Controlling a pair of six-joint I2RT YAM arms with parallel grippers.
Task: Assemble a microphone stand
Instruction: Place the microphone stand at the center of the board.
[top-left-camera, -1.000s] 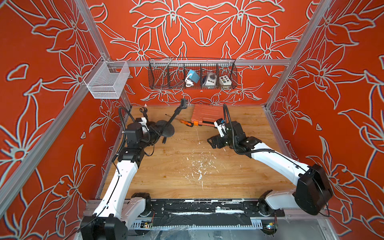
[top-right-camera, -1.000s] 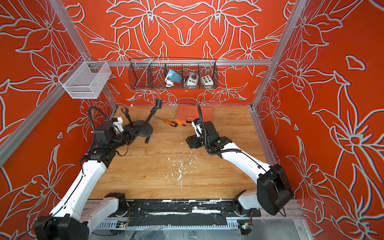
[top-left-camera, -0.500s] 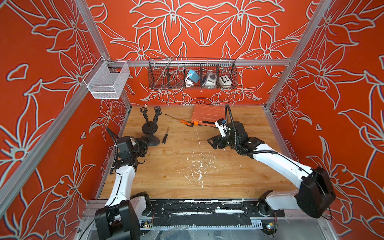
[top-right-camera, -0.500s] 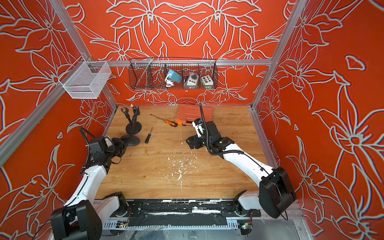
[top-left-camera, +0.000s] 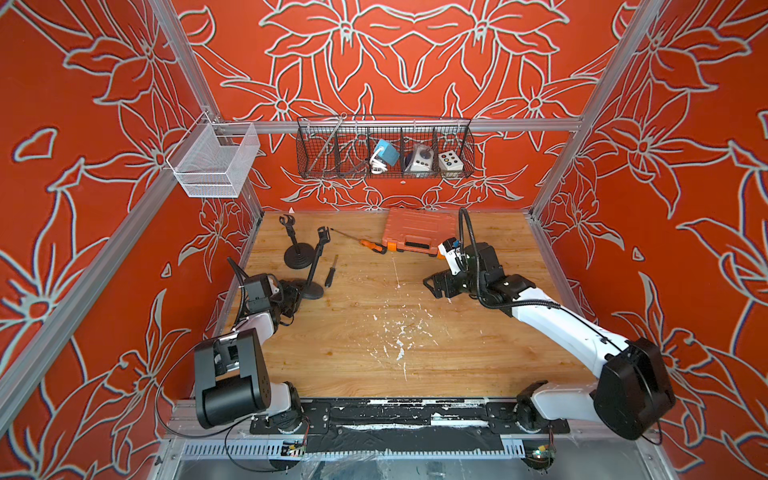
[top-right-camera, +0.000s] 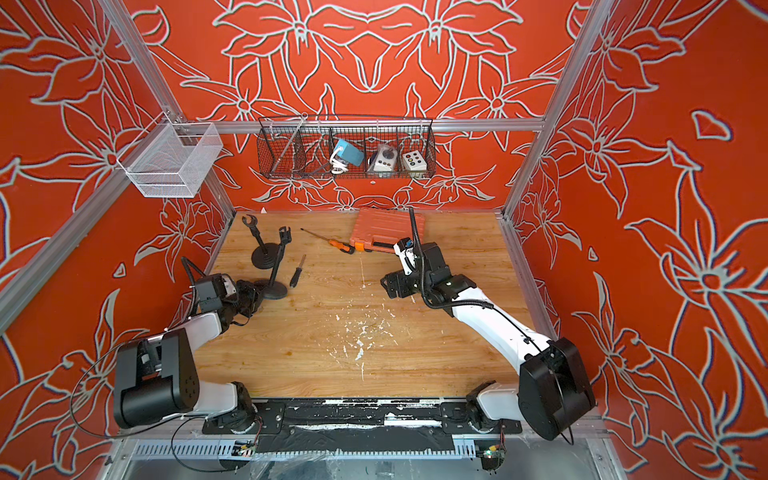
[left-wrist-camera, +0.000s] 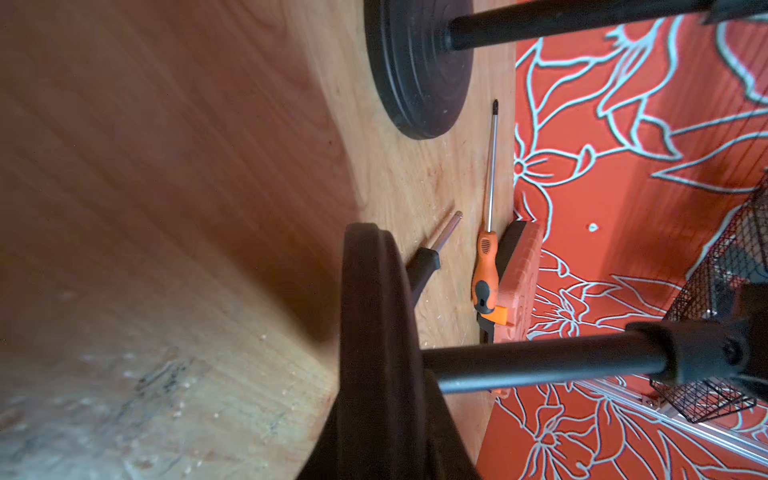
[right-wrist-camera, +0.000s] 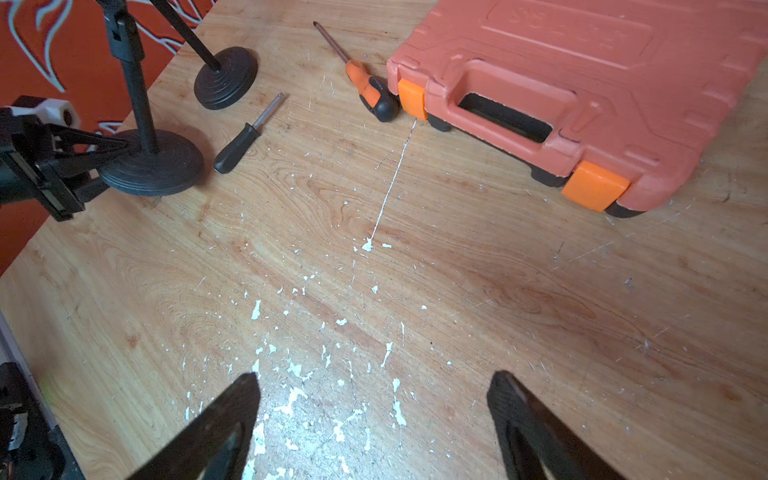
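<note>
The left tool (right-wrist-camera: 111, 164) is clamped on the base rim (right-wrist-camera: 166, 188) of the near stand (right-wrist-camera: 139, 108); the right tool (right-wrist-camera: 374, 376) is spread, empty. With so thin a pinch, the near stand could be toppled.

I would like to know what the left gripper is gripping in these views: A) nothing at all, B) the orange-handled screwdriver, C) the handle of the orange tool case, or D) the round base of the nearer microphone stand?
D: in the right wrist view the left gripper is pinched on the rim of the nearer microphone stand's round base, while the orange-handled screwdriver and the orange tool case lie apart from it.
</note>
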